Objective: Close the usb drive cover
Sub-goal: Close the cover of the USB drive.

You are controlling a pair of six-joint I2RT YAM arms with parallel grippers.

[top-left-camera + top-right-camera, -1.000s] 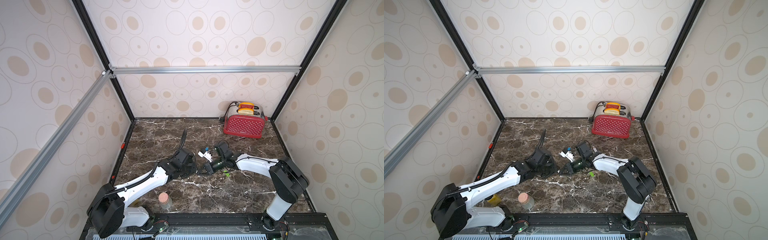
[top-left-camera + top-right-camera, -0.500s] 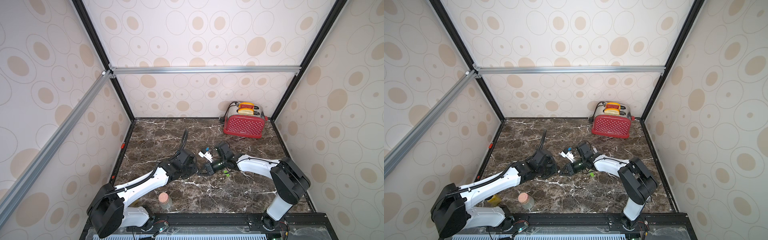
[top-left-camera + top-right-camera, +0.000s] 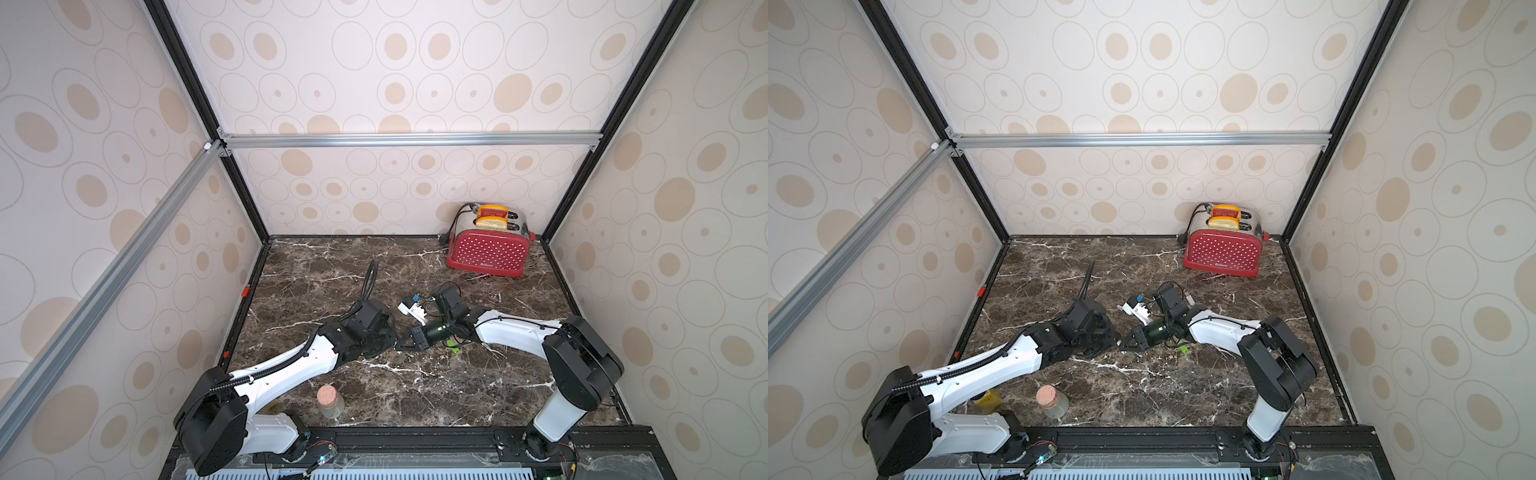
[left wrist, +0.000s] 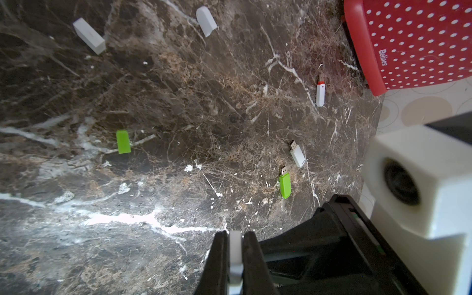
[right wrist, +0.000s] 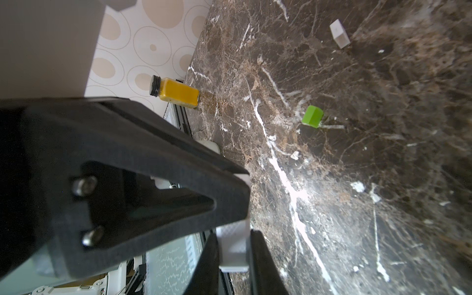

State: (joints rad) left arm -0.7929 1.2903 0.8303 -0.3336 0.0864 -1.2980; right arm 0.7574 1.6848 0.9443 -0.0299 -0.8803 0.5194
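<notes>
My two grippers meet tip to tip over the middle of the marble table. The left gripper is shut on a slim white piece, which I take for the usb drive. The right gripper is shut on a white ribbed piece, seemingly the cover. That piece reaches up to the left gripper's black fingers, and the two white parts touch there. In both top views the left gripper and right gripper hide the joint.
Loose on the marble lie a green drive, a white drive, a white-and-red drive, a green cap and two white caps. A red toaster stands back right. A corked jar and a yellow bottle stand near the front left.
</notes>
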